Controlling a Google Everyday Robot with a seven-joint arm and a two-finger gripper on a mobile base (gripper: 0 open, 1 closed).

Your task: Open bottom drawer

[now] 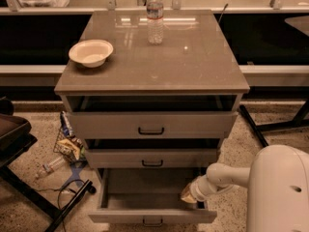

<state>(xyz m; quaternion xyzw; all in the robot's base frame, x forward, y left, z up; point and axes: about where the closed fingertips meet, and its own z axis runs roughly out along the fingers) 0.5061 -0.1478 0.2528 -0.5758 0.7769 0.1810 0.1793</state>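
The bottom drawer (pixel 145 215) is the lowest of three grey-beige drawers in the cabinet. It stands pulled well out, showing its plain grey tray (pixel 145 190). Its small dark bar handle (pixel 152 222) is at the lower edge of the view. My gripper (pixel 189 195) reaches from the right on a white arm (pixel 227 175). Its tip is at the right end of the drawer, just inside behind the front. The two drawers above, middle (pixel 152 157) and top (pixel 151 125), stand slightly out.
A white bowl (pixel 91 52) and a clear water bottle (pixel 154 15) stand on the cabinet top (pixel 193 66). A wire basket with snack packs (pixel 66 144) and a bottle lie on the floor at left. A dark chair (pixel 14 139) is at far left. Table legs (pixel 256 124) are at right.
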